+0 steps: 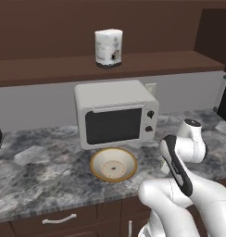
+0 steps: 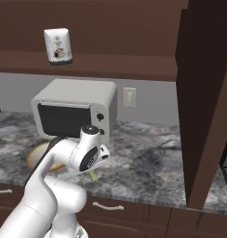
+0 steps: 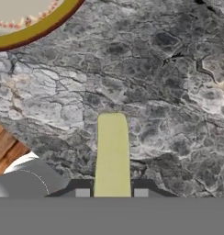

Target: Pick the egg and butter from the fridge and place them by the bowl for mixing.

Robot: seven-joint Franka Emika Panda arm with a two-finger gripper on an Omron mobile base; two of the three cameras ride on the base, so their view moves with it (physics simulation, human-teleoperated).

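A pale yellow-green stick of butter [image 3: 112, 153] sticks out between my two dark fingertips, and my gripper [image 3: 111, 193] is shut on it. It hangs low over the grey marbled counter [image 3: 169, 92]. The cream bowl with its tan-yellow rim [image 3: 38, 28] lies just beyond, at the upper left of the hand view. In the left base view the bowl [image 1: 97, 157] sits in front of the microwave, and my arm hides the hand to its right. In the right base view the butter [image 2: 93, 175] peeks out under my hand, right of the bowl [image 2: 37, 153]. The egg and the fridge are out of view.
A white microwave [image 1: 115, 113] stands against the wall behind the bowl. A white bag [image 1: 108, 47] sits on the brown shelf above. A tall dark cabinet side [image 2: 203, 102] closes the counter on the right. Drawers with handles [image 1: 59, 219] run below the counter's front edge.
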